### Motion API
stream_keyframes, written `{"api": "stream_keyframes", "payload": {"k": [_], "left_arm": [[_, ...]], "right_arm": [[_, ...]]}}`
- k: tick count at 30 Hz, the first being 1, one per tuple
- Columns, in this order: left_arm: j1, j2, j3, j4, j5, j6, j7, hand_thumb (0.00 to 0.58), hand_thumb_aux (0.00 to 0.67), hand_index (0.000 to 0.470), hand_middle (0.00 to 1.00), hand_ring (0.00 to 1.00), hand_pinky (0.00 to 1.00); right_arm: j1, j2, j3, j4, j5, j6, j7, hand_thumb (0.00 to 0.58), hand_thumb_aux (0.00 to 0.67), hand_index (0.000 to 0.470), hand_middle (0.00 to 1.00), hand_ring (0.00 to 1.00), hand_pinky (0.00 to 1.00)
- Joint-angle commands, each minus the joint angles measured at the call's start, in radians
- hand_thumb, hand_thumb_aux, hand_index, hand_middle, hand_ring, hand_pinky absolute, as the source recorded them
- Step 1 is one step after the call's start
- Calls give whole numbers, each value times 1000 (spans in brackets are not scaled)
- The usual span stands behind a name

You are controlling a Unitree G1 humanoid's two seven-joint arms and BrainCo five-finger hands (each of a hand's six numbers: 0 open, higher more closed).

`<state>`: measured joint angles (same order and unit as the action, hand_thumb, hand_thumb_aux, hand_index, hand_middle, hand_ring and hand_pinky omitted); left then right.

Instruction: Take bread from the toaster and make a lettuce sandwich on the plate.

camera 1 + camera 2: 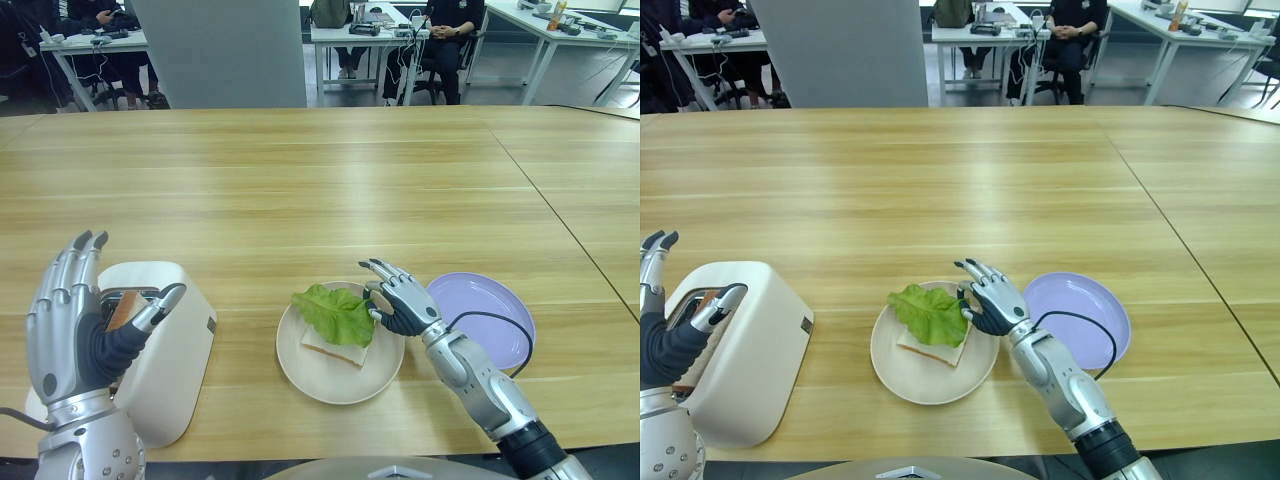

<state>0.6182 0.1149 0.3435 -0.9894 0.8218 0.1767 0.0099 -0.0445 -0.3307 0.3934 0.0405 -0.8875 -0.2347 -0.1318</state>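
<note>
While lettuce tops bread, right hand lies beside.

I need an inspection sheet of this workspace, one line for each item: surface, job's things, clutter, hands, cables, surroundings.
Surface: wooden table, with a seam on its right.
Job's things: toaster at left, with a bread slice in its slot; beige plate in the middle holds a second slice with a lettuce leaf on top.
Clutter: purple plate right of the beige plate, nothing on it.
Hands: left hand open, at the toaster's slot; right hand at the beige plate's right rim, pinching the lettuce leaf's edge.
Cables: black cable loops over the purple plate.
Surroundings: desks and a grey partition behind.
</note>
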Motion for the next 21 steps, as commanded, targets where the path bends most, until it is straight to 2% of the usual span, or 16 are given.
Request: {"api": "stream_keyframes", "payload": {"k": [1,21], "left_arm": [[3,-7,14,14,-15,-15,-19,0,0,0,102,102,102],[1,-55,22,35,-26,-49,-31,0,0,0,102,102,102]], "right_arm": [[-18,8,16,33,-4,5,-23,580,670,460,90,90,90],[26,-29,63,38,10,-2,-31,580,670,460,98,98,98]]}}
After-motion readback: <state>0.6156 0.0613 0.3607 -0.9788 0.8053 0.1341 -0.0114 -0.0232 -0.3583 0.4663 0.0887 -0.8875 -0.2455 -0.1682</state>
